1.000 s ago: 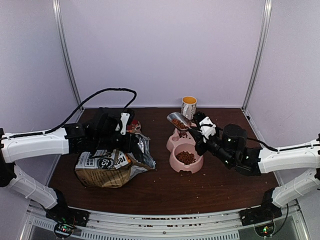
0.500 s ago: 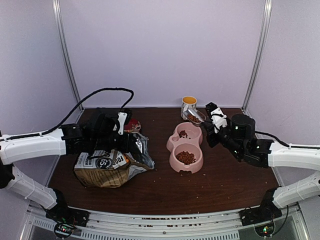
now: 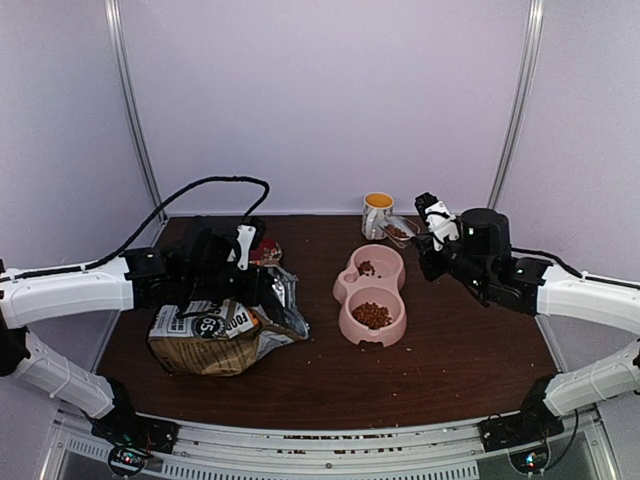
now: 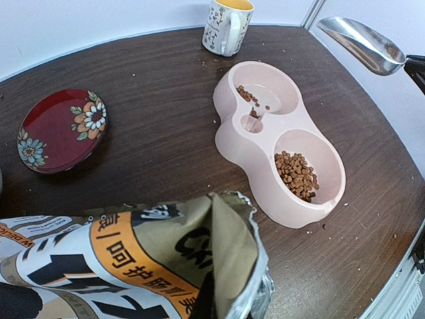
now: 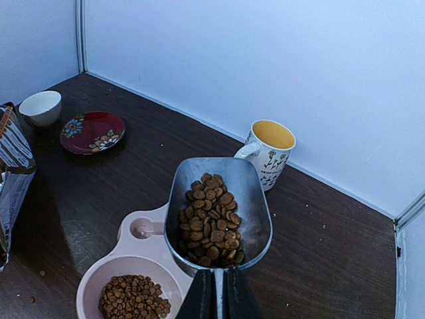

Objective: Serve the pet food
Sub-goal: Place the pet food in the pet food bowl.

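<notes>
My right gripper [image 5: 216,296] is shut on the handle of a metal scoop [image 5: 219,212], held level in the air with brown pet food [image 5: 214,216] heaped in it. In the top view the scoop [image 3: 398,231] hangs behind the pink double bowl [image 3: 372,341], close to the mug. The bowl's near cup holds pet food [image 3: 372,315]; the far cup has a few pellets [image 4: 247,96]. My left gripper [image 4: 204,300] is shut on the rim of the tan bag [image 4: 133,252], which leans on the table at the left [image 3: 215,335]; the bag covers most of its fingers.
A white mug [image 3: 377,214] with a yellow inside stands at the back wall. A red flowered saucer [image 4: 61,129] lies behind the bag, and a small white bowl [image 5: 40,107] stands beside it. Loose pellets [image 3: 318,337] are scattered near the pink bowl.
My right gripper has lifted the scoop from over the far cup and carried it back and right toward the mug, now level. A few pellets landed in the far cup. The left arm stayed put.
</notes>
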{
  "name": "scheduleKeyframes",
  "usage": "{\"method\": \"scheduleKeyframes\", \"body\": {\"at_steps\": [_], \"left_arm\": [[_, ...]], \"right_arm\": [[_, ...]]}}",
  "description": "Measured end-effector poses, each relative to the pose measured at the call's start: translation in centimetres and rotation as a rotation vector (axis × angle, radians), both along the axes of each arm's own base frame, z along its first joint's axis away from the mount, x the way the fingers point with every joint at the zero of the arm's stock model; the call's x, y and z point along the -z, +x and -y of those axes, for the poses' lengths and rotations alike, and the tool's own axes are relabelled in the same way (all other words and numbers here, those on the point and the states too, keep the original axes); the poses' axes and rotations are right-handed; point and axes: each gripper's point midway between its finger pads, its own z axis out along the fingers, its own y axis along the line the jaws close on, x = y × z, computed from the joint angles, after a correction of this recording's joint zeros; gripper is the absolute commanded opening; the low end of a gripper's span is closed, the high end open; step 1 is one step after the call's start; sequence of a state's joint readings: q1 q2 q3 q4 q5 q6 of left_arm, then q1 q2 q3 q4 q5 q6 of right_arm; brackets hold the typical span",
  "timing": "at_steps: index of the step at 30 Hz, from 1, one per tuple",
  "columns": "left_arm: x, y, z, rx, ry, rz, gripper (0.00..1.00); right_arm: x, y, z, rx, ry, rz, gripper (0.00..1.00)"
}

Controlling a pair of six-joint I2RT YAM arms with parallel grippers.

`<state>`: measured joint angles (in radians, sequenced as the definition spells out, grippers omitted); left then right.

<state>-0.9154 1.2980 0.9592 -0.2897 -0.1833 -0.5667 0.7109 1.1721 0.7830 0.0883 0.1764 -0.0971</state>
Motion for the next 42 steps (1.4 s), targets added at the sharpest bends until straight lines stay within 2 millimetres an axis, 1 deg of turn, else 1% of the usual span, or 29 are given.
{"method": "scheduleKeyframes", "body": {"at_steps": [5,9,12,27,34,42], "left_arm": [[0.0,0.0,0.0,0.000,-0.001,0.001,0.00],[0.0,-0.1,-0.1,0.000,-0.005,0.002,0.00],[0.0,-0.2,-0.1,0.001,-0.007,0.004,0.00],[0.0,-0.2,-0.1,0.011,-0.001,0.010,0.00],[0.0,-0.2,-0.1,0.010,-0.001,0.010,0.00],[0.0,-0.2,-0.1,0.009,-0.001,0.009,0.00]], "right_arm": [[0.7,1.0,-0.4,-0.006,-0.011,-0.053,0.00],[1.8,1.8,-0.2,0.003,-0.026,-0.107,0.00],[2.2,2.1,-0.3,0.005,-0.030,-0.140,0.00],[4.0,2.4,-0.1,0.003,-0.069,-0.290,0.00],[4.1,2.5,0.1,0.005,-0.084,-0.320,0.00],[4.6,2.2,0.5,0.009,-0.103,-0.342,0.00]]}}
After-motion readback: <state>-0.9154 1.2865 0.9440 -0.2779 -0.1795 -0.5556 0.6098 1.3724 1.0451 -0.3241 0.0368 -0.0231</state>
